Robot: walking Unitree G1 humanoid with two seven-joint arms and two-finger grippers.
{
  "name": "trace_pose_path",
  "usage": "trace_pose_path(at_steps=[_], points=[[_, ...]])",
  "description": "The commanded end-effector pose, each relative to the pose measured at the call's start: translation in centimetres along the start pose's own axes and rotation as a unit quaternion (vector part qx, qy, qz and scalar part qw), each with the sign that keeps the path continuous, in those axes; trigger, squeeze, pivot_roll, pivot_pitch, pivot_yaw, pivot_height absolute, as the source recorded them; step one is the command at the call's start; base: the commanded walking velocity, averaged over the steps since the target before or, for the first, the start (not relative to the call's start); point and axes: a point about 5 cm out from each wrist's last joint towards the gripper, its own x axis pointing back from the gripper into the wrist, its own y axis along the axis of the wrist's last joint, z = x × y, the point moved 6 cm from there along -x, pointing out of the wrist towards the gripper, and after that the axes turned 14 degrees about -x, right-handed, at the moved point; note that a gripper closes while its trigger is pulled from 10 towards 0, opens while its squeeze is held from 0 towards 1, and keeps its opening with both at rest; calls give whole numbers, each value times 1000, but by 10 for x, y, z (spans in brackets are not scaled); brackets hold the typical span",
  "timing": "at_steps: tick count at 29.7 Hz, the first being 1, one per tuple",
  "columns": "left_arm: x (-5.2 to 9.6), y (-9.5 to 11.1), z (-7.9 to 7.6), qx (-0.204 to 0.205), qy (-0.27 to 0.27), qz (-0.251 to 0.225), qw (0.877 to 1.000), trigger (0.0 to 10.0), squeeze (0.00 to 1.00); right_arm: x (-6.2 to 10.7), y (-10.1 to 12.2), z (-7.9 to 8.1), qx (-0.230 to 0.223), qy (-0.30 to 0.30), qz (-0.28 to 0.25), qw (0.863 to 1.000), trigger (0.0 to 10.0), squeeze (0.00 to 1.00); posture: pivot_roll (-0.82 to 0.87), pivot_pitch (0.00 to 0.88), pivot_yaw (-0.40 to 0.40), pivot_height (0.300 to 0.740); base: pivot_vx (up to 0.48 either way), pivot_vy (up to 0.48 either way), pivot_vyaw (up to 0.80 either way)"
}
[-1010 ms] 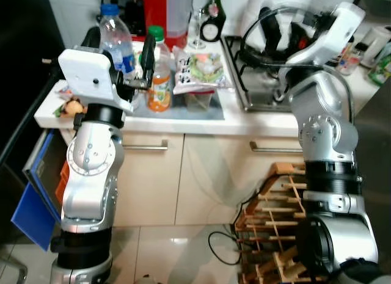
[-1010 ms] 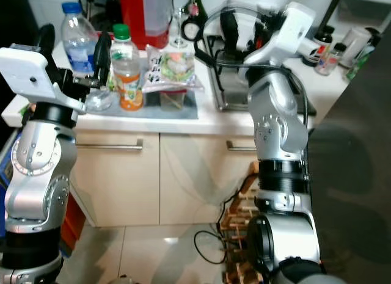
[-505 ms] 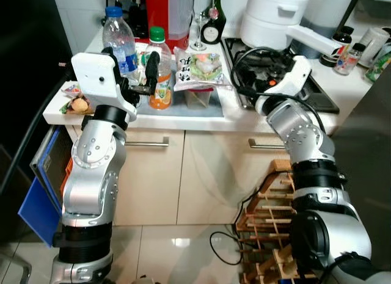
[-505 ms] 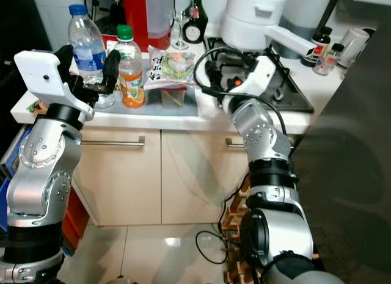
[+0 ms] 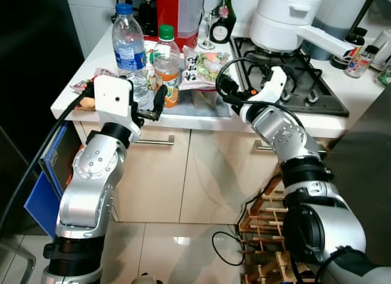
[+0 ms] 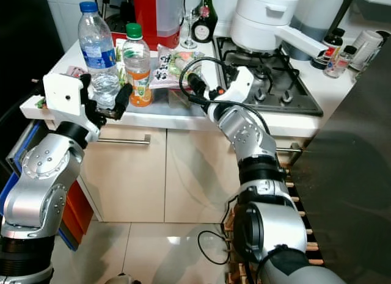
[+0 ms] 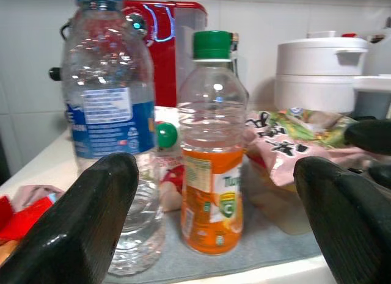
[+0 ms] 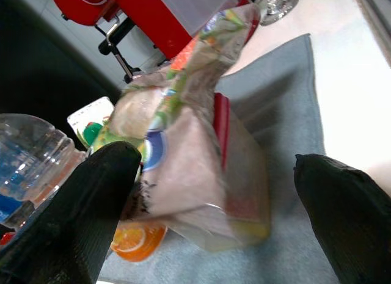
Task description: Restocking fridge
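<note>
Green-capped orange juice bottle (image 7: 212, 156), blue-labelled water bottle (image 7: 110, 113), grey mat (image 8: 278, 94)

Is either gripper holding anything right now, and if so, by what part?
Nothing is held. The left gripper is open before the orange bottle and water bottle; the right gripper is open before the food packet, not yet clamped.

Left pincer (image 7: 217, 226) fingers spread wide, framing an orange juice bottle (image 7: 212, 149) with green cap, upright on a grey mat (image 7: 244, 250). Clear water bottle (image 7: 112, 137) with blue label just beside it. Snack bag (image 7: 299, 137), red appliance (image 7: 168, 58), white pot (image 7: 321, 73) behind.
</note>
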Motion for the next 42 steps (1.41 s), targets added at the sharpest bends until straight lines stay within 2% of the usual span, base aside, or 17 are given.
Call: trace_pose_path(at_steps=[1, 9, 12, 15, 16, 18, 19, 22, 33, 42], points=[[1, 3, -4, -4, -8, -3, 1000, 10000, 0, -2, 7, 5, 4, 7, -10, 1000, 10000, 204, 81, 0, -70, 740, 0, 0, 0], [1, 2, -5, -2, -10, 1, 1000, 10000, 0, -7, 7, 11, -30, 16, -16, 999, 10000, 204, 86, 0, -74, 740, 0, 0, 0], [1, 2, -7, 0, -12, 2, 1000, 10000, 0, -10, 1, 6, -61, 6, -11, 998, 10000, 208, 89, 0, -76, 740, 0, 0, 0], [1, 2, -7, 1, -13, 3, 1000, 10000, 0, -10, 3, 3, -69, 0, -18, 997, 10000, 212, 90, 0, -76, 740, 0, 0, 0], [1, 1, -7, 2, -13, 4, 1000, 10000, 0, -10, 6, -1, -81, -7, -27, 996, 1451, 212, 91, 0, -76, 740, 0, 0, 0], [1, 1, -8, 3, -14, 5, 1000, 10000, 0, -10, 8, -4, -89, -13, -33, 995, 1451, 212, 91, 0, -76, 740, 0, 0, 0], [1, 0, -8, 4, -14, 6, 1000, 10000, 0, -10, 9, -6, -103, -15, -37, 994, 0, 212, 90, 0, -76, 740, 0, 0, 0], [-1, 0, -10, 8, -16, 7, 1000, 10000, 0, -12, 10, -3, -123, -11, -44, 991, 0, 212, 86, 0, -74, 740, 0, 0, 0], [-4, -1, -13, 11, -21, 9, 1000, 10000, 0, -18, 11, 11, -131, 10, -51, 990, 0, 220, 87, 0, -76, 740, 0, 0, 0], [-4, -3, -15, 16, -24, 12, 1000, 10000, 0, -18, 7, 5, -143, -3, -56, 988, 0, 227, 89, 0, -75, 740, 0, 0, 0]])
